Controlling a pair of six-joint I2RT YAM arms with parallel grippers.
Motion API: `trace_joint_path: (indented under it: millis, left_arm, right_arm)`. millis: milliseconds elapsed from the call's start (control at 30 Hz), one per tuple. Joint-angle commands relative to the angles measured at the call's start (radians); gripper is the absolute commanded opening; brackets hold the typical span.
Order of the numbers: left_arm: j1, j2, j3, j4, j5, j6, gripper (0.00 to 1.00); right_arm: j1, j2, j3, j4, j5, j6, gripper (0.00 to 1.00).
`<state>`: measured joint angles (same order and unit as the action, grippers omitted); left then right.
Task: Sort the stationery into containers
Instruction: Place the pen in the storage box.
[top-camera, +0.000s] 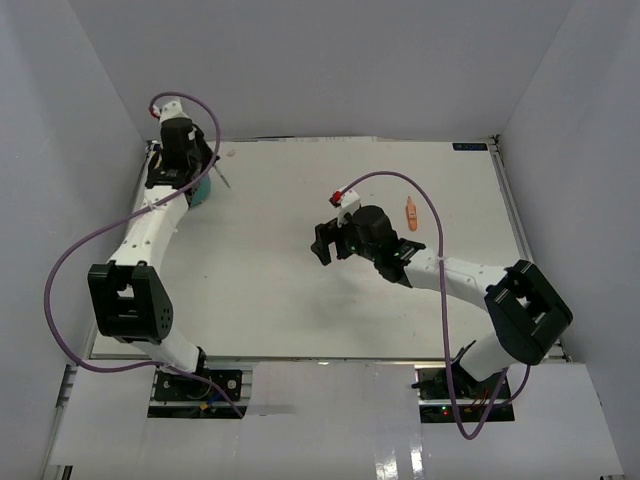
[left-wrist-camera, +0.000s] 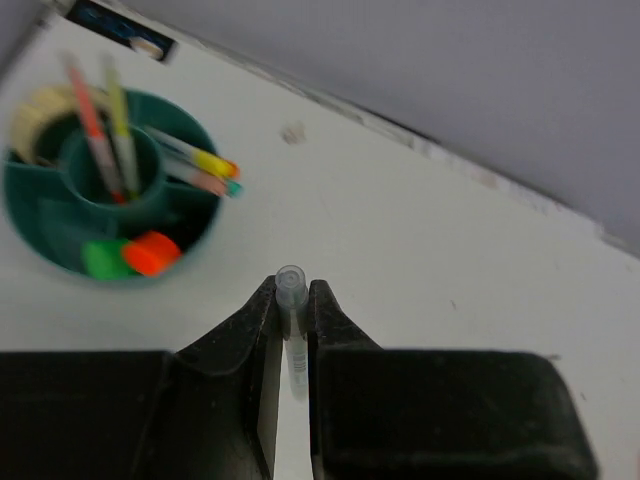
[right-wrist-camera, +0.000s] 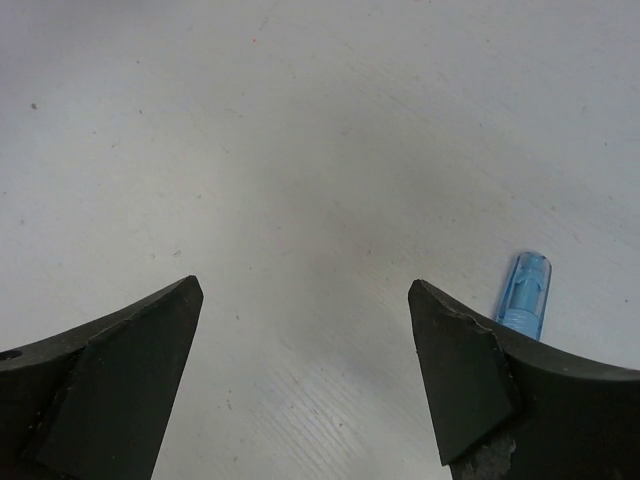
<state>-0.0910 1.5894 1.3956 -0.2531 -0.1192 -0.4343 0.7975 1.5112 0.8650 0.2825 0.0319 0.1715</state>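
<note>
The left hand (left-wrist-camera: 293, 300), clamped on a thin pen (left-wrist-camera: 290, 283) lying along its fingers, had the teal organiser (left-wrist-camera: 60, 255) near, ahead-left; the right hand (right-wrist-camera: 305, 288) gaped empty.

This is looking like a robotics lab test cell, not a home or an office. Two white-and-black robot arms (top-camera: 150, 230) are sitting bolted to the near edge of a bare white table (top-camera: 270, 290). Purple cables (top-camera: 58, 270) are looping off their wrists, and loose wiring (top-camera: 195, 388) is showing at their bases. Plain grey walls (top-camera: 320, 60) are boxing the table in, rising just beyond the left gripper (left-wrist-camera: 291, 290) and well past the right gripper (right-wrist-camera: 305, 290). A small printed label (top-camera: 470, 147) is sitting at the far corner.
</note>
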Motion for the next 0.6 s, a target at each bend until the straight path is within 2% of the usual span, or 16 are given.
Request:
trace_joint_path:
  millis: [0, 67, 200, 567]
  left_arm:
    - [0.054, -0.005, 0.094, 0.044, -0.238, 0.158, 0.02]
    - [0.089, 0.029, 0.127, 0.086, -0.286, 0.205, 0.02]
    - [0.171, 0.098, 0.190, 0.132, -0.293, 0.226, 0.03]
    - [0.220, 0.264, 0.246, 0.238, -0.274, 0.250, 0.04]
  right_arm:
    - [-0.014, -0.048, 0.039, -0.057, 0.025, -0.026, 0.90]
    - [-0.021, -0.059, 0.032, -0.065, 0.025, -0.024, 0.90]
    - [-0.032, -0.072, 0.011, -0.065, 0.036, -0.035, 0.90]
    - [-0.049, -0.085, -0.030, -0.069, 0.040, -0.053, 0.90]
